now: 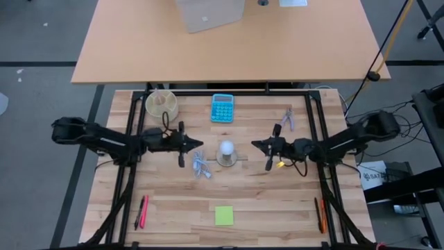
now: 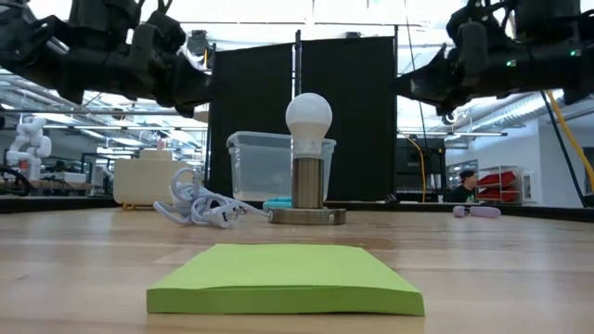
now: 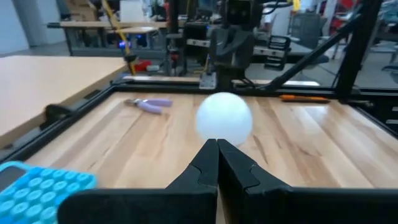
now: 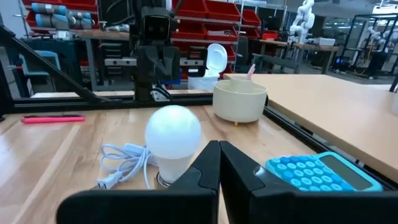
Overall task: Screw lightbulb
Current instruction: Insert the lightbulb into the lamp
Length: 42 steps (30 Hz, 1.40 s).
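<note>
A: Standing upright in the socket base (image 1: 227, 160), the lightbulb (image 1: 226, 148) sits near the middle of the wooden table (image 1: 277, 201), globe up and base seated in the metal collar. Nothing is touching it.

B: And the arms, measured from the lightbulb?

A: The left gripper (image 1: 199, 145) hangs off to one side of it, tips aimed at it and well short of the globe. Its fingers (image 3: 205, 163) are pressed together with no gap, and they have hold of nothing. The right gripper (image 1: 254, 144) mirrors it on the opposite side, also apart from the lightbulb, fingers (image 4: 208, 163) likewise closed flat against each other and empty.

B: What else lies around the lightbulb?

A: A white cable (image 1: 200, 165) is bunched just beside the base, on the left arm's side. Beyond the lightbulb, toward the far edge, is a blue calculator (image 1: 223, 107); a round cream bowl (image 1: 161, 103) stands farther off on the left arm's side, and purple-handled pliers (image 1: 288, 119) on the right arm's side. Nearer than the lightbulb lies a green sticky-note pad (image 1: 224, 215) (it fills the foreground in the low view). A pink pen (image 1: 144, 211) lies by the near corner on the left arm's side, an orange pen (image 1: 322, 215) by the near corner on the other.
</note>
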### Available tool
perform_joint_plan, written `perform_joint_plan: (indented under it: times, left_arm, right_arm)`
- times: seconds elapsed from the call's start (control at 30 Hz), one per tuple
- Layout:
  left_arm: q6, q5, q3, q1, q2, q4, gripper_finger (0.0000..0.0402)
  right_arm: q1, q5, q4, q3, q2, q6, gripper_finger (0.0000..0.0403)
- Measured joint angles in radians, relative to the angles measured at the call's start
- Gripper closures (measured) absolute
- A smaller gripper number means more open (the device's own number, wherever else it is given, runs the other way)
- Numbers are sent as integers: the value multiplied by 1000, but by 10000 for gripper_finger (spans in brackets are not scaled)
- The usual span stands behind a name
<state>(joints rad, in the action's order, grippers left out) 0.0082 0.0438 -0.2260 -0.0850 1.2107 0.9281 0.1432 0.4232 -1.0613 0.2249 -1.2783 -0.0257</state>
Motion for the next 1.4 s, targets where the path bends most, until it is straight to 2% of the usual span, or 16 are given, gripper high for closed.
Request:
perform_joint_plan:
  times: [0.23,0.5,0.83,1.07,1.4]
  left_arm:
    - [-27,16,-1,3,172,171,402]
    - [-30,39,-4,19,272,299,402]
    - [-28,53,-87,49,370,298,402]
    - [-33,54,-100,56,375,297,402]
    - [-26,56,-146,68,375,209,402]
  right_arm:
    - [-7,4,-20,102,-161,15,403]
    - [-32,44,-6,172,-233,14,403]
    - [-46,48,18,231,-289,16,403]
    - [-46,77,18,244,-318,26,403]
    - [-59,79,14,244,-326,44,403]
